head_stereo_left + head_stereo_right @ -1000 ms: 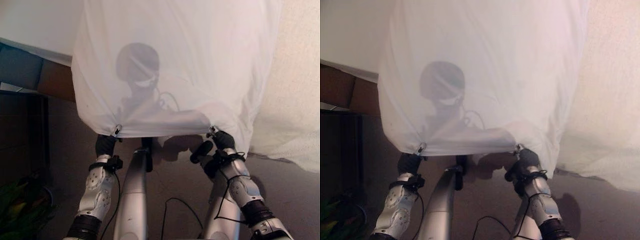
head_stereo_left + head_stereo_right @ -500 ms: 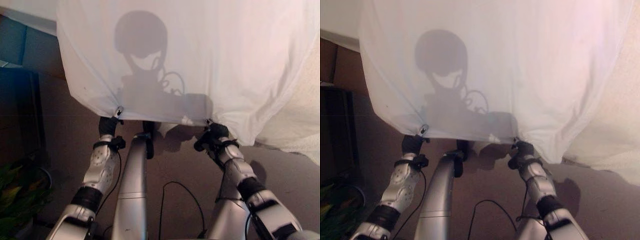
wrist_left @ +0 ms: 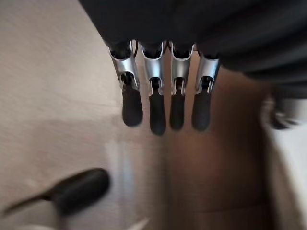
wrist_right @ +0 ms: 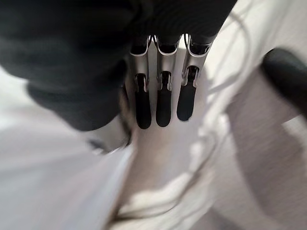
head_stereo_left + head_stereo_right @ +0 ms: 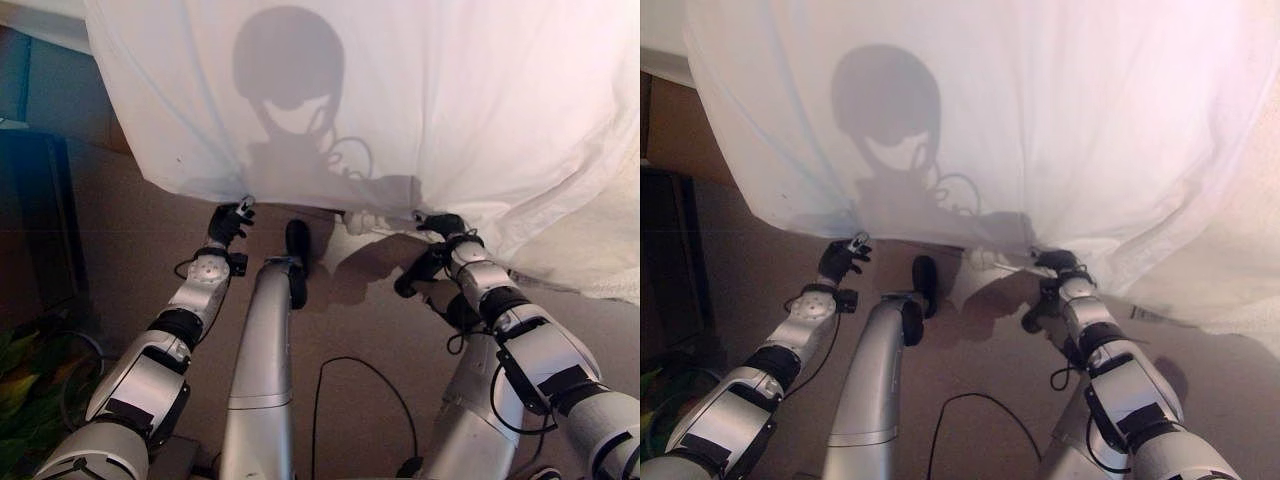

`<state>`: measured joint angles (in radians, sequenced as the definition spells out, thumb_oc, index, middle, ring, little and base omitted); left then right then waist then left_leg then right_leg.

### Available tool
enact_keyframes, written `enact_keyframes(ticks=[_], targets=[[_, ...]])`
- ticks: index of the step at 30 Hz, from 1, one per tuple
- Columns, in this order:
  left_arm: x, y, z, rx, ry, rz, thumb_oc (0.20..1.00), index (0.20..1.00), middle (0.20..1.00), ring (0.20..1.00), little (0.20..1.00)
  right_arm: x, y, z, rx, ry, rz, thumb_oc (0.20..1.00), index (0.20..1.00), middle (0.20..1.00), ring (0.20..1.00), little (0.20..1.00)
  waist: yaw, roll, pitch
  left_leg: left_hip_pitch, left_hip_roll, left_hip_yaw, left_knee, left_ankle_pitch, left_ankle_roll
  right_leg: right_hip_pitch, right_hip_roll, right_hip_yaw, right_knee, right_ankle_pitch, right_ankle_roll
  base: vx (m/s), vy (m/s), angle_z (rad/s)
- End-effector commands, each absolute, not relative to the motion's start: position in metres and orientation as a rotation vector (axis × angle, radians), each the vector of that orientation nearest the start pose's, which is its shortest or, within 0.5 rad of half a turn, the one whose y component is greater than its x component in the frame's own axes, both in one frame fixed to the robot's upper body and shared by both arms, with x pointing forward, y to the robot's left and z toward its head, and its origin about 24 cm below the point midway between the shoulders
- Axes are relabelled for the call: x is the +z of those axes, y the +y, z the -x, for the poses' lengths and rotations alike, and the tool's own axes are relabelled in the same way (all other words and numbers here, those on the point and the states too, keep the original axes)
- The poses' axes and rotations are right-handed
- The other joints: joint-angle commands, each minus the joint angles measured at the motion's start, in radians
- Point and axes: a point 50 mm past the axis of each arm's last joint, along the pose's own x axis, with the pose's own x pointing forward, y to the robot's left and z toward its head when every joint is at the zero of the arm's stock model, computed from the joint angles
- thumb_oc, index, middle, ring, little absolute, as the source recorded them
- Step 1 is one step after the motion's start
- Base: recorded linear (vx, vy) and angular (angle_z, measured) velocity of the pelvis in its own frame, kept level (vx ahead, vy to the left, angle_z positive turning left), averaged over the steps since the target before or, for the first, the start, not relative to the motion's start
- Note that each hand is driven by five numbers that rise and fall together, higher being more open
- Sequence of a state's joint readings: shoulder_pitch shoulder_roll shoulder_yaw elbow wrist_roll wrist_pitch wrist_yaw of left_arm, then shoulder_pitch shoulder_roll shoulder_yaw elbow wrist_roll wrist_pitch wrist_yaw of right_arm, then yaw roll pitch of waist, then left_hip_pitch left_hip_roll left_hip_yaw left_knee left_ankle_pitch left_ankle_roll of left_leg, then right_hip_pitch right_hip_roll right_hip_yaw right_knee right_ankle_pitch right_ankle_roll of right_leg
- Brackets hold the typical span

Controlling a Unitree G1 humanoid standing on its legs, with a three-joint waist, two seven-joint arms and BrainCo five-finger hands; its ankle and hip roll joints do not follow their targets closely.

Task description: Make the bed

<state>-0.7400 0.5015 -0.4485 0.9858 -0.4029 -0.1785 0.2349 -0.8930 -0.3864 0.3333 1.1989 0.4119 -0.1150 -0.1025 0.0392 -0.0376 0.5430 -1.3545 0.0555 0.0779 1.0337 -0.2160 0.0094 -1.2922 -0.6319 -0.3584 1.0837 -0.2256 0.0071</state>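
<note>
A plain white thin fabric bed sheet [image 5: 430, 90] is seen, without any print or pattern, pale grey where it is shaded along its lower edge. A cream-white textured bed cover [image 5: 610, 240] is seen at the right, with a fine grainy weave. A matt brown-beige floor [image 5: 130, 250] is shown, uniform in tone. A dark, almost black cabinet side [image 5: 40, 220] is seen at the left. The left hand [image 5: 228, 222] and the right hand [image 5: 441, 226] are covered in dark ribbed black, and silver fingers [image 3: 153, 76] with dark tips are shown.
</note>
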Motion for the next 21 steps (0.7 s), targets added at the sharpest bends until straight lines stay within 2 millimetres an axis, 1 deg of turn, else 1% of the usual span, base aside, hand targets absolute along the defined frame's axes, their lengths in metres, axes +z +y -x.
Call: enact_keyframes(ticks=[1, 4, 5, 6, 8, 9, 10, 11, 12, 13, 14, 16, 17, 18, 19, 20, 21], targets=[[0.023, 0.25, -0.339, 0.202, 0.287, -0.45, 1.0, 1.0, 1.0, 1.0, 1.0, 0.025, -0.272, -0.346, -0.268, 0.445, 0.391, 1.0, 1.0, 1.0, 1.0, 1.0, -0.021, 0.05, -0.023, 0.06, -0.027, 0.028, -0.063, 0.004, -0.023, -0.035, 0.034, 0.046, -0.083, 0.104, 0.085, -0.05, -0.06, -0.02], [0.016, 0.255, -0.336, 0.217, 0.33, -0.464, 1.0, 1.0, 1.0, 1.0, 1.0, 0.017, -0.278, -0.338, -0.283, 0.48, 0.401, 1.0, 1.0, 1.0, 1.0, 1.0, -0.029, 0.044, -0.023, 0.08, -0.02, 0.033, -0.103, 0.022, -0.029, -0.016, 0.039, 0.027, -0.131, 0.127, 0.091, -0.07, -0.069, -0.02], [0.013, 0.259, -0.333, 0.224, 0.352, -0.476, 1.0, 1.0, 1.0, 1.0, 1.0, 0.013, -0.28, -0.335, -0.288, 0.5, 0.414, 1.0, 1.0, 1.0, 1.0, 1.0, -0.031, 0.042, -0.023, 0.096, -0.016, 0.036, -0.128, 0.033, -0.032, 0.005, 0.045, 0.013, -0.158, 0.137, 0.092, -0.06, -0.044, -0.02], [0.012, 0.259, -0.333, 0.224, 0.352, -0.476, 1.0, 1.0, 1.0, 1.0, 1.0, 0.013, -0.28, -0.335, -0.288, 0.5, 0.414, 1.0, 1.0, 1.0, 1.0, 1.0, -0.031, 0.043, -0.023, 0.097, -0.016, 0.036, -0.129, 0.033, -0.032, 0.007, 0.045, 0.012, -0.159, 0.138, 0.092, -0.09, -0.071, -0.04], [-0.004, 0.271, -0.319, 0.23, 0.444, -0.499, 1.0, 1.0, 1.0, 1.0, 1.0, -0.005, -0.291, -0.316, -0.311, 0.585, 0.412, 1.0, 1.0, 1.0, 1.0, 1.0, -0.033, 0.038, -0.023, 0.156, -0.007, 0.035, -0.199, 0.054, -0.037, 0.072, 0.057, -0.027, -0.232, 0.16, 0.104, -0.11, -0.083, -0.06], [-0.011, 0.275, -0.312, 0.222, 0.488, -0.526, 1.0, 1.0, 1.0, 1.0, 1.0, -0.012, -0.295, -0.309, -0.316, 0.616, 0.418, 1.0, 1.0, 1.0, 1.0, 1.0, -0.036, 0.035, -0.023, 0.185, -0.003, 0.039, -0.221, 0.057, -0.039, 0.095, 0.06, -0.036, -0.255, 0.166, 0.108, -0.08, -0.049, -0.07], [-0.012, 0.275, -0.311, 0.22, 0.491, -0.527, 1.0, 1.0, 1.0, 1.0, 1.0, -0.013, -0.295, -0.308, -0.315, 0.619, 0.419, 1.0, 1.0, 1.0, 1.0, 1.0, -0.035, 0.036, -0.023, 0.193, -0.002, 0.038, -0.228, 0.059, -0.04, 0.106, 0.063, -0.042, -0.263, 0.169, 0.108, -0.1, -0.053, -0.05], [-0.026, 0.285, -0.295, 0.216, 0.558, -0.56, 1.0, 1.0, 1.0, 1.0, 1.0, -0.028, -0.302, -0.291, -0.319, 0.685, 0.435, 1.0, 1.0, 1.0, 1.0, 1.0, -0.035, 0.03, -0.023, 0.257, 0.003, 0.039, -0.273, 0.068, -0.037, 0.163, 0.074, -0.053, -0.303, 0.18, 0.114, -0.08, -0.053, -0.07], [-0.035, 0.291, -0.284, 0.219, 0.604, -0.562, 1.0, 1.0, 1.0, 1.0, 1.0, -0.04, -0.305, -0.278, -0.314, 0.732, 0.434, 1.0, 1.0, 1.0, 1.0, 1.0, -0.035, 0.025, -0.023, 0.3, 0.006, 0.04, -0.296, 0.068, -0.039, 0.201, 0.079, -0.06, -0.324, 0.184, 0.121, -0.1, -0.073, -0.04], [-0.045, 0.296, -0.27, 0.226, 0.653, -0.552, 1.0, 1.0, 1.0, 1.0, 1.0, -0.051, -0.307, -0.263, -0.315, 0.778, 0.425, 1.0, 1.0, 1.0, 1.0, 1.0, -0.039, 0.02, -0.023, 0.353, 0.008, 0.041, -0.333, 0.079, -0.038, 0.248, 0.087, -0.07, -0.357, 0.197, 0.125, -0.04, -0.067, -0.05], [-0.055, 0.299, -0.258, 0.23, 0.688, -0.542, 1.0, 1.0, 1.0, 1.0, 1.0, -0.063, -0.31, -0.248, -0.319, 0.828, 0.413, 1.0, 1.0, 1.0, 1.0, 1.0, -0.038, 0.016, -0.023, 0.408, 0.01, 0.042, -0.356, 0.078, -0.04, 0.296, 0.093, -0.076, -0.374, 0.2, 0.132, -0.03, -0.068, -0.06], [-0.071, 0.303, -0.234, 0.242, 0.75, -0.511, 1.0, 1.0, 1.0, 1.0, 1.0, -0.081, -0.321, -0.214, -0.355, 0.922, 0.382, 1.0, 1.0, 1.0, 1.0, 1.0, -0.039, 0.012, -0.023, 0.541, 0.014, 0.036, -0.423, 0.091, -0.041, 0.428, 0.121, -0.103, -0.434, 0.215, 0.137, 0.01, -0.053, -0.02], [-0.071, 0.303, -0.234, 0.242, 0.75, -0.511, 1.0, 1.0, 1.0, 1.0, 1.0, -0.081, -0.321, -0.214, -0.355, 0.922, 0.382, 1.0, 1.0, 1.0, 1.0, 1.0, -0.04, 0.013, -0.023, 0.542, 0.014, 0.035, -0.424, 0.092, -0.042, 0.429, 0.121, -0.104, -0.435, 0.216, 0.137, 0.07, -0.062, 0.02], [-0.083, 0.311, -0.212, 0.282, 0.811, -0.474, 1.0, 1.0, 1.0, 1.0, 1.0, -0.092, -0.329, -0.187, -0.407, 0.984, 0.329, 1.0, 1.0, 1.0, 1.0, 1.0, -0.036, 0.004, -0.023, 0.693, 0.021, 0.031, -0.489, 0.102, -0.047, 0.584, 0.151, -0.118, -0.503, 0.222, 0.138, 0.09, -0.091, 0.01], [-0.085, 0.318, -0.203, 0.327, 0.832, -0.454, 1.0, 1.0, 1.0, 1.0, 1.0, -0.095, -0.329, -0.181, -0.429, 0.986, 0.3, 1.0, 1.0, 1.0, 1.0, 1.0, -0.036, -0.005, -0.023, 0.765, 0.025, 0.032, -0.523, 0.105, -0.055, 0.661, 0.167, -0.123, -0.538, 0.224, 0.14, 0.14, -0.12, -0.01], [-0.088, 0.322, -0.194, 0.363, 0.843, -0.435, 1.0, 1.0, 1.0, 1.0, 1.0, -0.098, -0.332, -0.173, -0.456, 0.991, 0.29, 1.0, 1.0, 1.0, 1.0, 1.0, -0.032, -0.008, -0.023, 0.845, 0.029, 0.028, -0.562, 0.114, -0.06, 0.744, 0.185, -0.139, -0.579, 0.229, 0.144, 0.15, -0.083, 0.01], [-0.095, 0.322, -0.18, 0.378, 0.878, -0.416, 1.0, 1.0, 1.0, 1.0, 1.0, -0.098, -0.333, -0.169, -0.477, 0.976, 0.286, 1.0, 1.0, 1.0, 1.0, 1.0, -0.029, -0.008, -0.023, 0.927, 0.037, 0.024, -0.607, 0.126, -0.068, 0.834, 0.204, -0.153, -0.625, 0.232, 0.146, 0.15, -0.043, 0.01]])
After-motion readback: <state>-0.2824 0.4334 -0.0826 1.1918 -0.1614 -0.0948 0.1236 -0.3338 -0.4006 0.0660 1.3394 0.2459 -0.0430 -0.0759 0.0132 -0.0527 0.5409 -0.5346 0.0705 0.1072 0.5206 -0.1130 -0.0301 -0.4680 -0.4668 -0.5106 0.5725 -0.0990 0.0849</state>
